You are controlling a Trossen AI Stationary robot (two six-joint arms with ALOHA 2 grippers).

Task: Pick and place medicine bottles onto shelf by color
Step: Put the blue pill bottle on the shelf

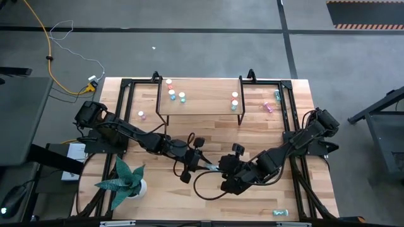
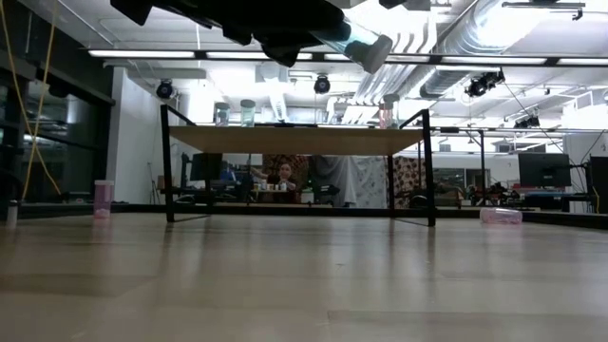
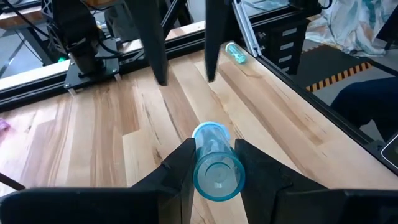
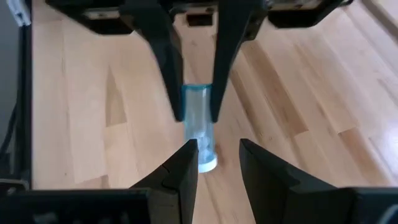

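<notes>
A teal medicine bottle (image 3: pixel 217 168) with a white cap (image 4: pixel 207 163) hangs over the table's middle, and my left gripper (image 3: pixel 216 155) is shut on it. My right gripper (image 4: pixel 217 149) faces it from the table's right, open. Its fingertips stand just off the cap end and touch nothing. In the high view the bottle (image 1: pixel 211 166) lies between the left gripper (image 1: pixel 203 161) and the right gripper (image 1: pixel 225 169). The shelf (image 1: pixel 196 104) stands at the far middle. Three bottles (image 1: pixel 172 94) stand at its left end and two (image 1: pixel 235 96) at its right. My left gripper pinches the teal bottle's clear body (image 3: pixel 200 163) between its two fingers (image 3: pixel 180 168). The fingers slant down from the table's left and lie along the bottle. The cap end (image 2: pixel 375 52) sticks out past the fingertips, tilted downward. The bottle is clear of the table.
Loose on the table are a pink bottle (image 1: pixel 141 115) left of the shelf, a pink one (image 1: pixel 268 106) and a teal one (image 1: pixel 276 94) to its right, and a teal one (image 1: pixel 279 212) lying near the front right edge. A potted plant (image 1: pixel 126 180) stands front left.
</notes>
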